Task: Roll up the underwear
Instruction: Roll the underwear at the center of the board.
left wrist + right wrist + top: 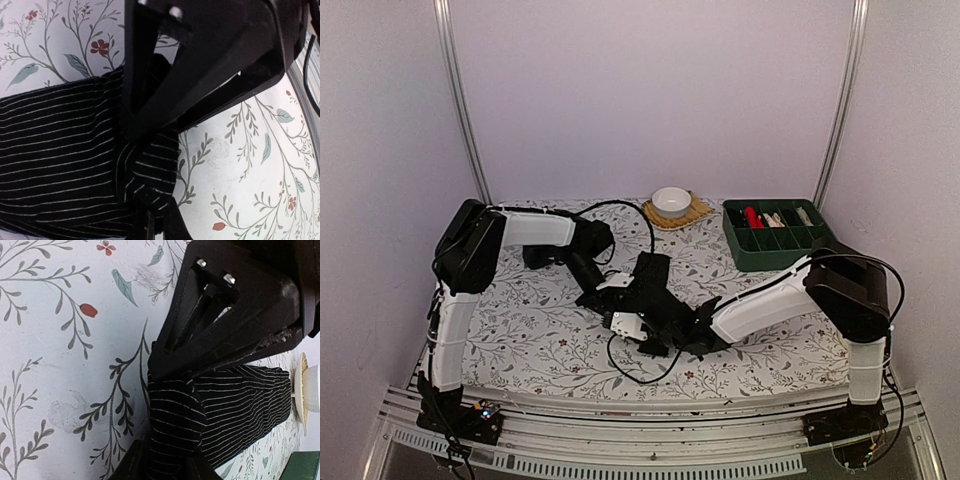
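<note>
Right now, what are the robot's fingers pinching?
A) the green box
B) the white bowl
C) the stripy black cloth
C: the left fingers pinch a bunched fold of the striped black underwear, and the right fingers are closing around another.

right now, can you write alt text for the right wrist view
The right gripper is closing around a bunched fold of black, thin-striped underwear lying on a floral tablecloth. A white bowl and the corner of a green tray show at the right edge.
</note>
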Controlling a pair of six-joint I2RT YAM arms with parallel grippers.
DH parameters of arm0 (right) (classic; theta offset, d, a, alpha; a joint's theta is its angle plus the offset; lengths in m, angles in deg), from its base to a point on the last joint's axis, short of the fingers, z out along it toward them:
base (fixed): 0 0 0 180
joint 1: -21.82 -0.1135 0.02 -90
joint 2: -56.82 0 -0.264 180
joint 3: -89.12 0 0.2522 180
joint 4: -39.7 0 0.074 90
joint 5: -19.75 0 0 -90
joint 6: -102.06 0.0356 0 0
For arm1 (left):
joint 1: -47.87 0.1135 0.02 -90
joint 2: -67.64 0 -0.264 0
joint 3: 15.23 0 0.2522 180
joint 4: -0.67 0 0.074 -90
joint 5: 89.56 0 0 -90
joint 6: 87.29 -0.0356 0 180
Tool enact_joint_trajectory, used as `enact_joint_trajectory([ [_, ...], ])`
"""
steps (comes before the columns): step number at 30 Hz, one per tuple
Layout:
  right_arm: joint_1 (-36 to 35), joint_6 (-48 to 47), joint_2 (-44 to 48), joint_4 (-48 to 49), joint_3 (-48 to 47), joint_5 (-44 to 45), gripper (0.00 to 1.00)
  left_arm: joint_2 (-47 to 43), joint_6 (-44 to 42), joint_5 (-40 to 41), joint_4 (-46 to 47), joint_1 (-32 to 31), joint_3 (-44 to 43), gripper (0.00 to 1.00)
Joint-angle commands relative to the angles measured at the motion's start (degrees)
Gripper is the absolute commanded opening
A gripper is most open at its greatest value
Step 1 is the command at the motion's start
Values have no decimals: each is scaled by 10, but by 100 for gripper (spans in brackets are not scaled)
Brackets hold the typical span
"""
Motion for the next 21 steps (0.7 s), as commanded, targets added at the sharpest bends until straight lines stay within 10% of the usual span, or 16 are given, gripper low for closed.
enact_joint_trajectory([
  [1,16,44,-14,-63,-12,-71,18,17,-3,39,-18,3,21,0],
  [5,32,76,-3,-102,-24,-153,6,-12,-4,47,14,3,50,3],
  [15,77,140,-10,-174,-65,-308,3,-120,-5,57,110,7,157,56],
  [21,96,161,-15,-203,-86,-376,3,-221,-2,68,193,26,246,68],
])
